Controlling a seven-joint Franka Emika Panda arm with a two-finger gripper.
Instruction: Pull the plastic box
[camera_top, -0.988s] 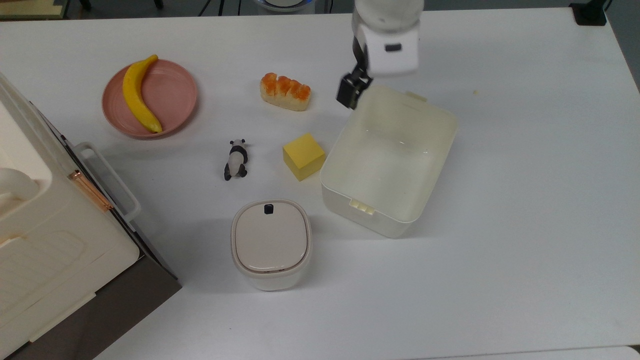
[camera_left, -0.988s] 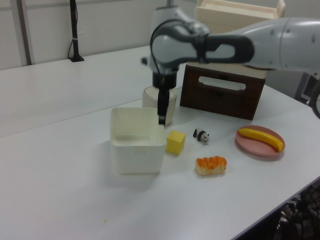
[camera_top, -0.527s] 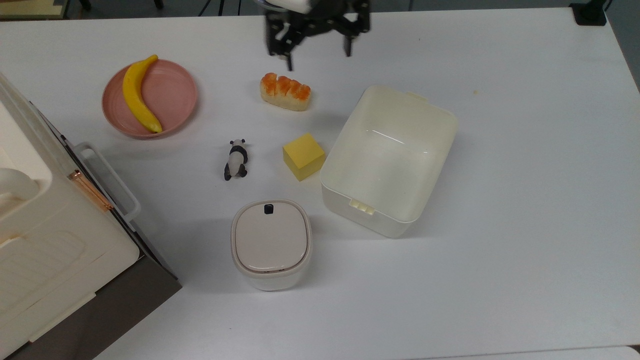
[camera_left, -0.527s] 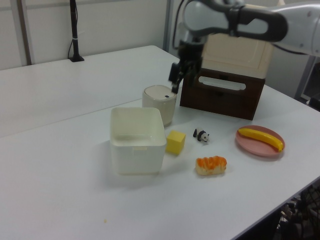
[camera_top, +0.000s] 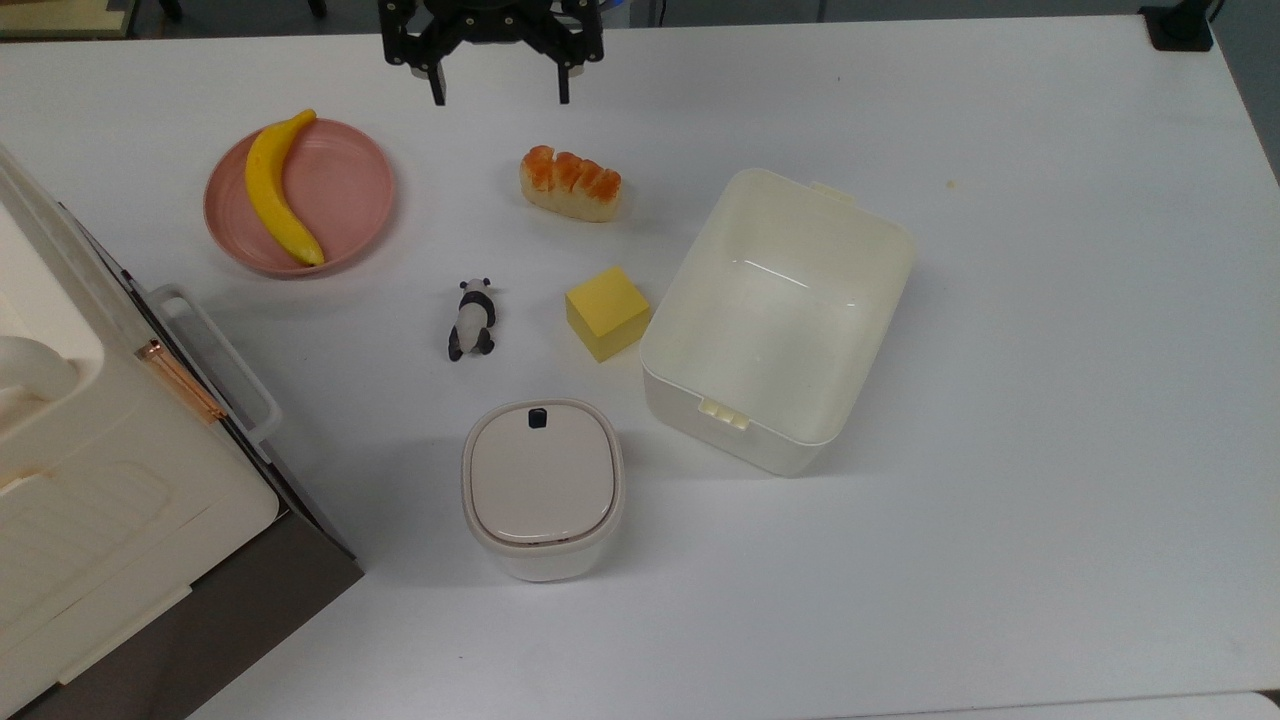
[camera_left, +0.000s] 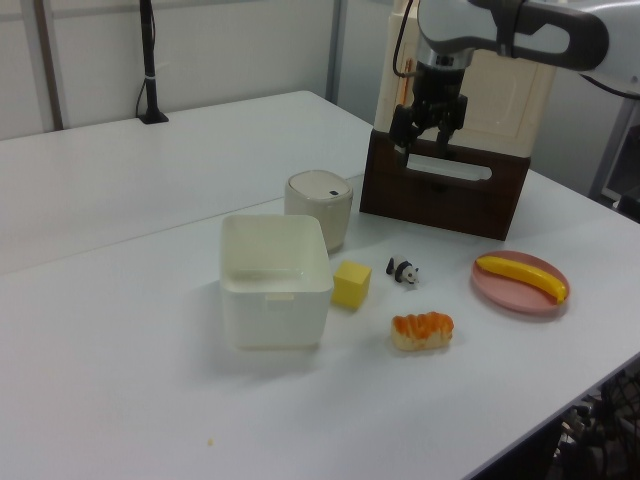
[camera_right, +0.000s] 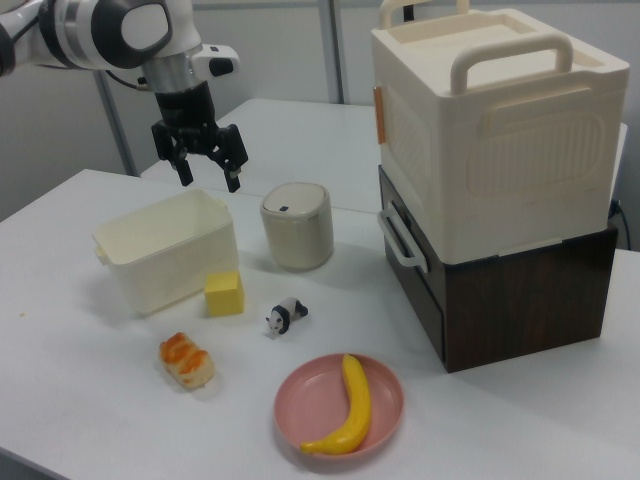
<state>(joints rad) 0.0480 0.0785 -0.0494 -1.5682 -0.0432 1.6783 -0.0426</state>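
one gap matters now: the gripper (camera_top: 497, 98) hangs high at the top view's upper edge, and the plastic box (camera_top: 780, 318) lies well apart from it, at about four o'clock in the top view. the two black fingers are spread wide with nothing between them, which shows plainly in the right view too, where the gripper (camera_right: 208, 170) hovers above the box's (camera_right: 168, 249) far rim without touching it.

the box sits on the white table (camera_top: 1050, 400), open and empty, just right of centre in the top view. its long axis runs roughly from one o'clock to seven o'clock, with a latch tab on each short end. the yellow cube (camera_top: 607, 312) stands just beside its long wall at nine o'clock, and the bread roll (camera_top: 570, 182) lies between gripper and box, nearer the gripper.

i judge that any pull would first need the arm to travel toward four o'clock and descend to a rim, passing over or beside the roll, since no hold exists yet.
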